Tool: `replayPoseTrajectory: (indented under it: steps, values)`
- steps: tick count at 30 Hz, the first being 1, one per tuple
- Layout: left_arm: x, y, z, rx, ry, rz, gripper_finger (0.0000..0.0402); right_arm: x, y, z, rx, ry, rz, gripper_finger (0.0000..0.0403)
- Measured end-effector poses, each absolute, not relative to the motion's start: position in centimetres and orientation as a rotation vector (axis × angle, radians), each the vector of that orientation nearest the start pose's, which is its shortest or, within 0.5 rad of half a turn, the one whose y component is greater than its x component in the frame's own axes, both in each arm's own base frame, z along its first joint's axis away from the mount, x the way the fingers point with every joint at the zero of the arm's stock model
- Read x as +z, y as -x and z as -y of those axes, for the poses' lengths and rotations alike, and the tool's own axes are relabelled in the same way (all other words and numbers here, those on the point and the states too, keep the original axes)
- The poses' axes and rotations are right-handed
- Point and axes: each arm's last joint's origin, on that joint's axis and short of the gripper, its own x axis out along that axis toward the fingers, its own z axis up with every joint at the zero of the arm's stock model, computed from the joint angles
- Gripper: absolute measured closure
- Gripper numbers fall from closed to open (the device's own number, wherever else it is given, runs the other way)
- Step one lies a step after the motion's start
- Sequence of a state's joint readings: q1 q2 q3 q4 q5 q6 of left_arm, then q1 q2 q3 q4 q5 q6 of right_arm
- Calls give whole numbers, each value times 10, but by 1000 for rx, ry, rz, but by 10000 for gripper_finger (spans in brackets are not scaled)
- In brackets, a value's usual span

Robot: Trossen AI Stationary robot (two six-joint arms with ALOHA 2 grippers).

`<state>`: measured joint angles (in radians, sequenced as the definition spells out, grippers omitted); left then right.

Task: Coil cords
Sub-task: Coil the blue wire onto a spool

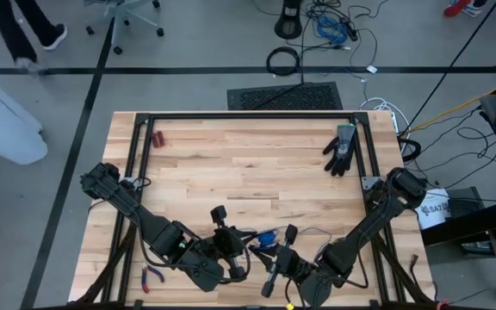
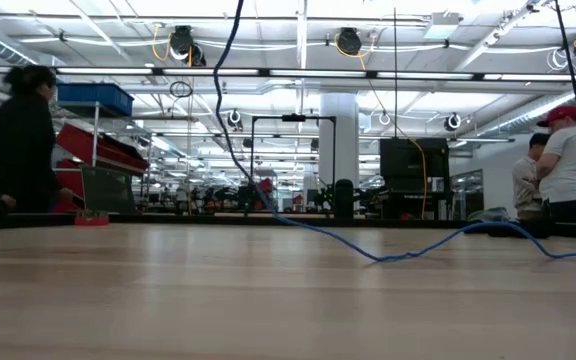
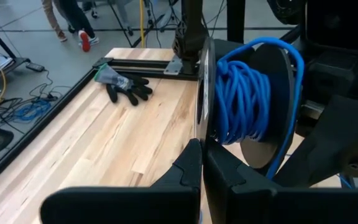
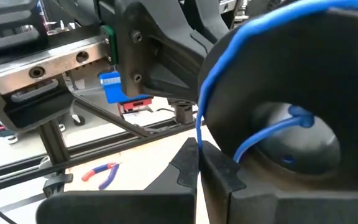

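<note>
Wooden tabletop (image 1: pixel 257 172), both grippers high above its near edge; left gripper (image 3: pixel 201 171) jaws closed, right gripper (image 4: pixel 197 165) jaws closed, blue cord (image 3: pixel 244 99) mostly wound just ahead, tail still loose

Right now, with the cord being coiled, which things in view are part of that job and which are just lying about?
Part of the job:
- blue cord, wound on a dark spool
- left pincer, shut
- right pincer, shut

Just lying about:
- black glove at the table's far right
- red-handled pliers by the left arm
</note>
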<state>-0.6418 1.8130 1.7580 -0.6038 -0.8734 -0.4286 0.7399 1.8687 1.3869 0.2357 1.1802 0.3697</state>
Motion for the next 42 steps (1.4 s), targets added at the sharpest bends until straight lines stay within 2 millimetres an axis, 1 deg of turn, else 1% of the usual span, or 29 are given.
replayPoseTrajectory:
  steps: [7,14,21,28,35,42]
  values:
    - [354,-333,221,317,-30,-415,395,287,-329,-265,-441,-164,-2,402]
    - [352,-332,221,314,-45,-434,395,287,-329,-265,-435,-166,-2,402]
    - [357,-333,227,288,-62,-387,395,285,-331,-261,-449,-168,-12,402]
    - [361,-333,230,275,-34,-356,395,281,-332,-258,-466,-161,-30,402]
    - [362,-330,234,245,-53,-358,395,276,-332,-256,-484,-149,-59,403]
    - [364,-323,241,201,-61,-362,395,273,-323,-266,-458,-127,-83,403]
